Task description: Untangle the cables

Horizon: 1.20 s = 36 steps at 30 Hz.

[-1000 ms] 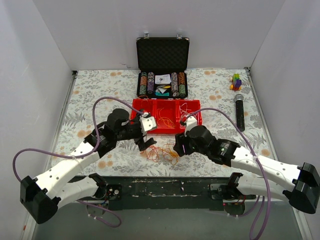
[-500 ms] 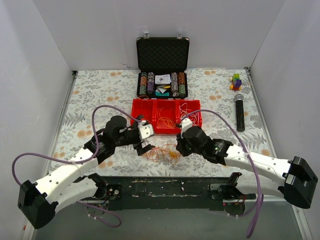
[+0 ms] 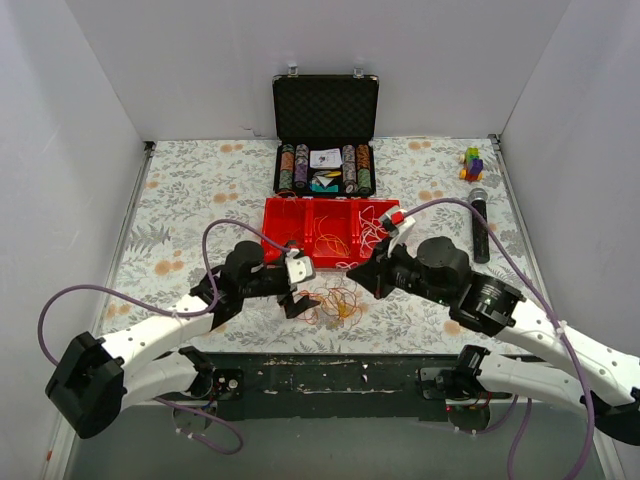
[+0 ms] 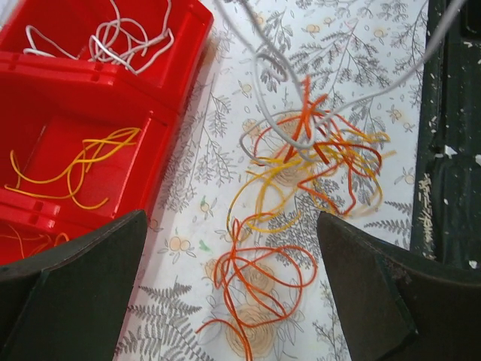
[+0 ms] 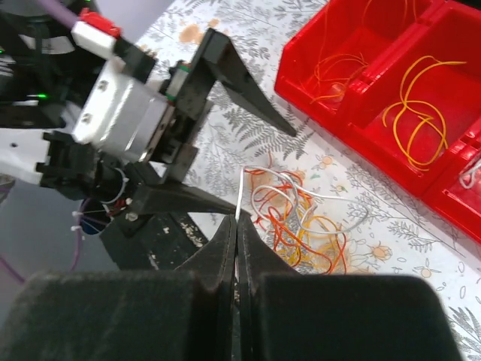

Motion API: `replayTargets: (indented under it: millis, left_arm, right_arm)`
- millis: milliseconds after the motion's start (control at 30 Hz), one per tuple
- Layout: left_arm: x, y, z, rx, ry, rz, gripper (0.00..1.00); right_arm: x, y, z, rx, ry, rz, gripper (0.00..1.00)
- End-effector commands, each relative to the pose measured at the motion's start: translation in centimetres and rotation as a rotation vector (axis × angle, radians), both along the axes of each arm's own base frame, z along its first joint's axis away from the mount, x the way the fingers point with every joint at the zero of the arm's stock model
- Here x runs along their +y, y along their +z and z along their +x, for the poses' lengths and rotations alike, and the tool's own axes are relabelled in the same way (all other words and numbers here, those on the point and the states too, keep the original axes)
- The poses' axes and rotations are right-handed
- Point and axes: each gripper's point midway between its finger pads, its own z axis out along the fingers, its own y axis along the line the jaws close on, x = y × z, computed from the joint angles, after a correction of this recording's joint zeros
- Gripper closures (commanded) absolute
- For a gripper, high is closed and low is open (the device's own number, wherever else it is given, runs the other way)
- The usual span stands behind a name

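Top external shows your left pincer just left of the cables. Its jaws are spread as wide as they go and hold nothing. In the left wrist view, the orange, yellow and reddish loops lie on the desk between its fingers, just near of the red tray.

To the right, your right pincer is closed tight on one white cable, which runs up out of the heap.

I would lower the left pincer onto the coloured bundle and pin it. Then draw the white strand up and away to the right, slowly. One orange strand seems to ride up along it, so stop if the whole heap starts to lift.

The desk wears a floral cloth that looks soft. Wires this thin lie flat on it, so expect little room to get a finger under them.

White walls close in the left, far and right sides. An open chip case stands at the far edge, with a microphone and toy blocks far right, well apart from the work.
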Motion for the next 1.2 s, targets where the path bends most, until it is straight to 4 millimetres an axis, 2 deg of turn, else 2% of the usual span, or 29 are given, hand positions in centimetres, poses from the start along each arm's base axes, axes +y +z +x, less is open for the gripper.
replayTargets:
  millis: [0,133,233,300,367,500,667,733,867,1000,1067,1167]
  left_arm:
    - [-1.9,3.4,1.3,-0.101,-0.011,-0.161,0.03]
    - [-3.2,5.4,0.5,-0.039,-0.050,-0.250,0.04]
    - [-3.9,5.7,-1.9,0.030,-0.156,-0.273,0.03]
    - [-4.3,4.8,-4.1,0.042,-0.245,-0.255,0.03]
    - [-4.6,3.6,-5.4,0.021,-0.302,-0.227,0.04]
    - [-5.0,2.6,-6.6,0.004,-0.364,-0.204,0.08]
    - [-5.1,2.6,-6.6,-0.017,-0.358,-0.197,0.07]
    - [-5.4,2.9,-5.8,-0.016,-0.321,-0.210,0.07]
    - [-6.2,3.4,-2.8,-0.015,-0.166,-0.265,0.06]
    - [-6.5,2.5,-2.6,-0.004,-0.150,-0.254,0.06]
    - [-6.3,1.8,-3.1,0.006,-0.169,-0.235,0.14]
    - [-5.9,0.8,-4.4,0.006,-0.235,-0.193,0.45]
  right_arm:
    - [0.1,3.1,-2.4,0.032,0.083,0.107,0.99]
    - [-0.7,4.5,-2.7,0.022,0.071,0.151,0.99]
    - [-1.3,5.5,-2.7,0.007,0.052,0.167,0.99]
    - [-1.9,6.5,-2.1,-0.016,0.011,0.178,0.99]
    - [-2.0,7.5,-2.1,-0.034,0.010,0.195,0.99]
    - [-2.4,9.2,-2.1,-0.060,0.002,0.223,0.99]
    - [-2.9,10.1,-1.7,-0.084,-0.027,0.225,0.99]
    - [-2.7,10.4,-1.8,-0.088,-0.016,0.235,0.99]
    - [-2.1,11.1,-2.1,-0.094,0.015,0.259,0.99]
    - [-1.9,12.9,-2.2,-0.114,0.027,0.291,0.99]
    - [-2.0,13.8,-2.2,-0.126,0.031,0.304,0.99]
    - [-2.1,14.7,-2.3,-0.140,0.034,0.313,0.99]
